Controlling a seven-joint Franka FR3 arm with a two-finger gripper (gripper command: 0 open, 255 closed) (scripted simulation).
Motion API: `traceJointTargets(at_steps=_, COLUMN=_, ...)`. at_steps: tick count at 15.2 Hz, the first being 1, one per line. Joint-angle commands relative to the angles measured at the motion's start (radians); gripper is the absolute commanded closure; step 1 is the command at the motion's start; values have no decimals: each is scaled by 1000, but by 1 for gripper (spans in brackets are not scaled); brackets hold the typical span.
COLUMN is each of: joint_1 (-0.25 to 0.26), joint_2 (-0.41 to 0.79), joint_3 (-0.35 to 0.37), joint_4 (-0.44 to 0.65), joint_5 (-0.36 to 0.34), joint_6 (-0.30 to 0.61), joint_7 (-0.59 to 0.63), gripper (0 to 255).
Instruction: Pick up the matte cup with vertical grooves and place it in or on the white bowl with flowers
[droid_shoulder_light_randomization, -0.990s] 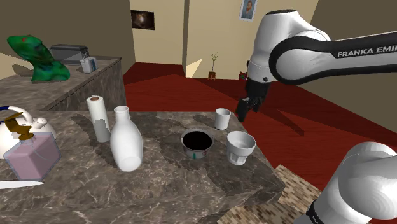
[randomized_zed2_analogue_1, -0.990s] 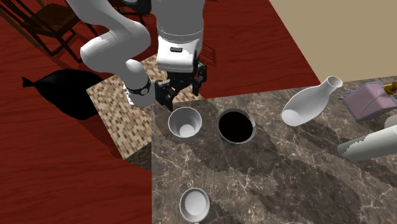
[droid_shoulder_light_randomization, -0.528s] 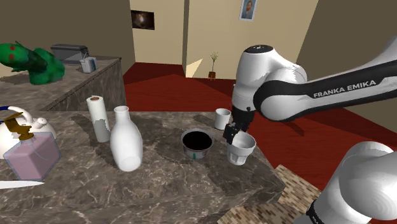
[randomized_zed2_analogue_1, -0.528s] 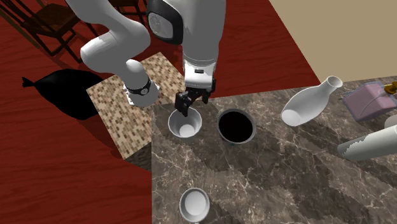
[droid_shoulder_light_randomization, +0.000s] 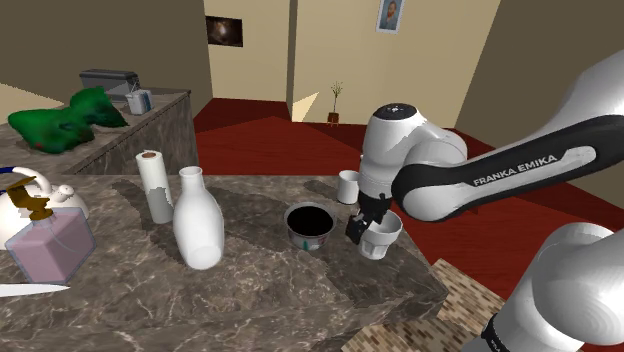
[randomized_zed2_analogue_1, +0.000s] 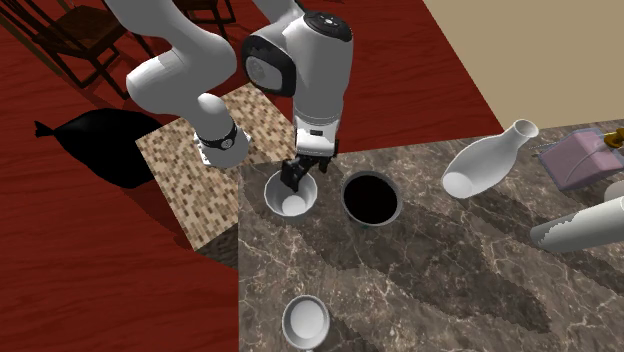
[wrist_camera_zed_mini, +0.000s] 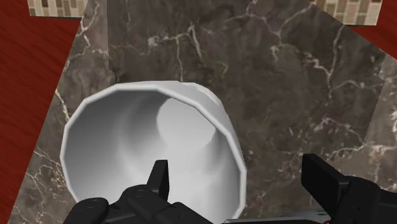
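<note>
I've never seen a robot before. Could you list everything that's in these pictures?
Grooved cup: one, white, near the counter's edge.
Bowl: one, dark inside, beside the grooved cup.
Small cup: one, white, behind them in the shoulder view.
Bottle: one, white, upright mid-counter.
Paper roll: one, white, behind the bottle.
Pinkish box: one, at the shoulder view's left.
Green object: one, on the far counter.
Counter: one, dark marble, under the cups.
Black bag: one, on the red floor.
Arm: one, white with dark joints, reaching over the counter.
End effector: one, black, open, one finger inside the grooved cup.
</note>
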Motion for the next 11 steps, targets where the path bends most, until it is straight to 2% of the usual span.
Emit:
traceJointTargets(at_steps=1, joint_1=-13, joint_2=31, joint_3=5, joint_4=-19, joint_5=-13, joint_6=50, joint_7=8, gripper=0)
traceJointTargets(at_steps=9, joint_1=-13, joint_2=31, joint_3=5, joint_4=-19, joint_5=-13, joint_6=50, joint_7=8, gripper=0)
traceJointTargets(at_steps=10, joint_1=-13, joint_2=31, joint_3=5, joint_4=-19, joint_5=-13, joint_6=50, joint_7=8, gripper=255)
traceJointTargets(at_steps=11, joint_1=-13, joint_2=31, joint_3=5, joint_4=-19, joint_5=-13, joint_6=50, joint_7=8, gripper=255)
